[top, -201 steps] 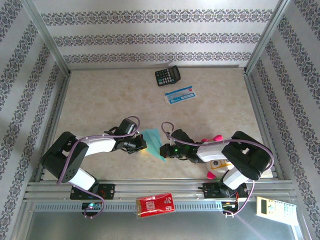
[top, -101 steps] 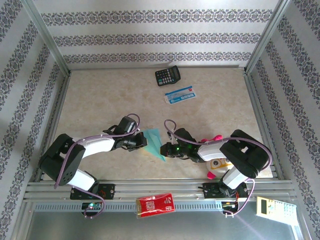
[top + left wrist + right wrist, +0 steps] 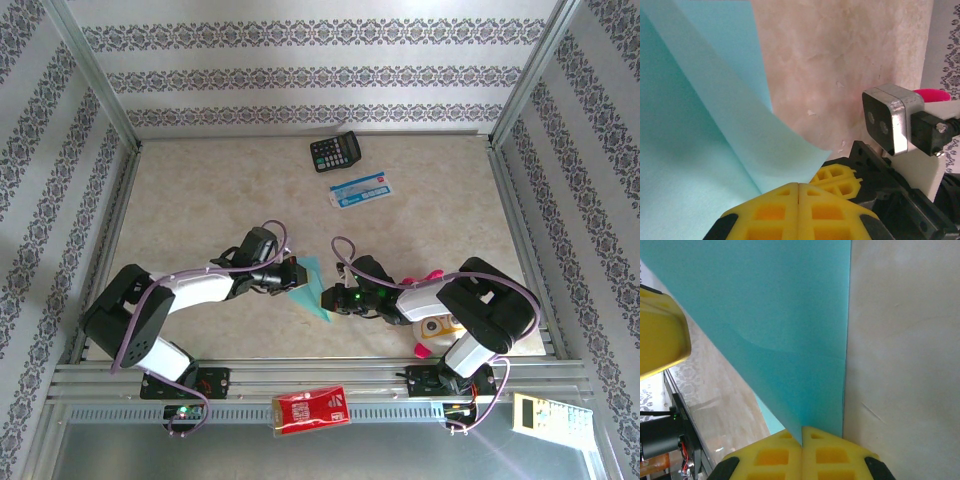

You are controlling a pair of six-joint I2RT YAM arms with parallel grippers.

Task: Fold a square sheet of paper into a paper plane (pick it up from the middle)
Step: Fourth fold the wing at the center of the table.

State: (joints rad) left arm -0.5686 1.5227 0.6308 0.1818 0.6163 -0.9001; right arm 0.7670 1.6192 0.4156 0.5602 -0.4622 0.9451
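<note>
Pinching the turquoise sheet [image 3: 790,315] shut over the worktop's [image 3: 200,200] near half, left gripper [image 3: 799,187] and right gripper [image 3: 802,432] should move together — no tugging.

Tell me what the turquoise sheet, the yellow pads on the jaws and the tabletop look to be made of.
Turquoise paper: thin matte paper; it creases sharply and curls softly.
Yellow pads: moulded plastic or rubber, probably, with recessed square pockets.
Tabletop: smooth beige marble-pattern surface, likely laminate; faint sheen.
</note>
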